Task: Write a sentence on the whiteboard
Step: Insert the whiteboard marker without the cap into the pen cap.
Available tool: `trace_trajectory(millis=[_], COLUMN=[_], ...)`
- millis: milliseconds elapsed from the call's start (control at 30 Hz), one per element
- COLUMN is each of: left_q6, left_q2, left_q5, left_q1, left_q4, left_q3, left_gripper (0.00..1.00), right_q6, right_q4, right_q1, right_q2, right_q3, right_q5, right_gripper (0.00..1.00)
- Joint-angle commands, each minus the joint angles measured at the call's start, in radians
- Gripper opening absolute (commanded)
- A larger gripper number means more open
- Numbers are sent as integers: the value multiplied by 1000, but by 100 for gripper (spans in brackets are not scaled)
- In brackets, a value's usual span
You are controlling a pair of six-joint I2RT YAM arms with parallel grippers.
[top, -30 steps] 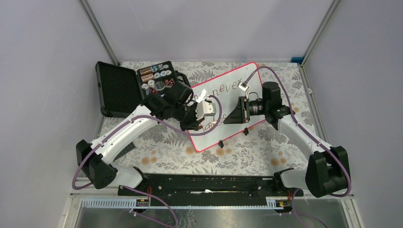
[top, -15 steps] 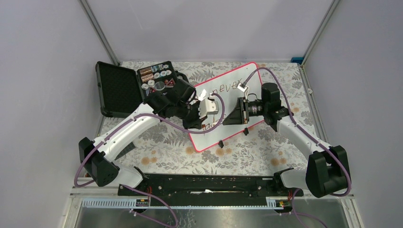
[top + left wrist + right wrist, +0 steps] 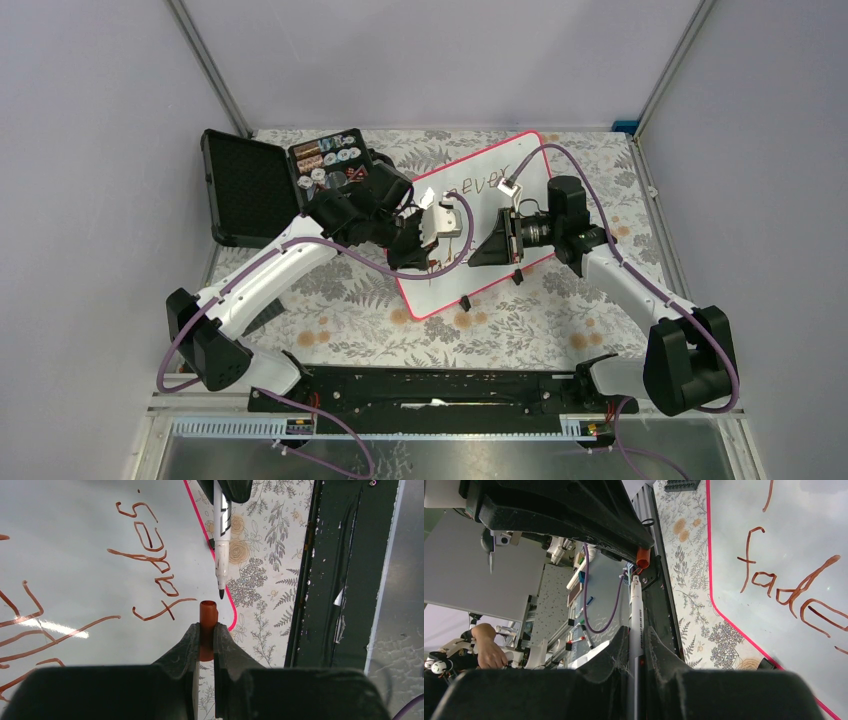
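The whiteboard (image 3: 437,292) lies slanted on the flowered table, pink rim around it. The sentence shows in part: "never" (image 3: 478,184) in the top view, "fades" (image 3: 150,565) in the left wrist view and again in the right wrist view (image 3: 794,590). My left gripper (image 3: 205,630) is shut on a brown marker cap (image 3: 208,615), its open end facing out. My right gripper (image 3: 637,632) is shut on a white marker (image 3: 636,610). The marker's dark tip (image 3: 221,594) points at the cap, a small gap apart, above the board's near corner. Both grippers (image 3: 425,262) (image 3: 478,256) face each other.
An open black case (image 3: 250,190) with small items (image 3: 330,160) stands at the back left, by my left arm. Two black clips (image 3: 465,301) (image 3: 517,277) sit on the board's near edge. A black rail (image 3: 440,385) runs along the table front.
My left gripper has moved a little right and away with the cap, closer to the marker tip. My right gripper has barely moved.
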Motion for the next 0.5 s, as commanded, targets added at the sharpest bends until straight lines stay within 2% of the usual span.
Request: trace_trajectory(millis=[0, 467], left_q6=[-2, 18], left_q2=[-5, -2], left_q5=[41, 108], left_q1=[-6, -7], left_q4=[5, -35], left_q3=[40, 59], left_gripper=[0, 0], right_q6=[-22, -41], right_q4=[7, -17], right_q1=[9, 11], right_q2=[6, 2], right_q3=[23, 27], right_q5=[-11, 2], right_gripper=[0, 0])
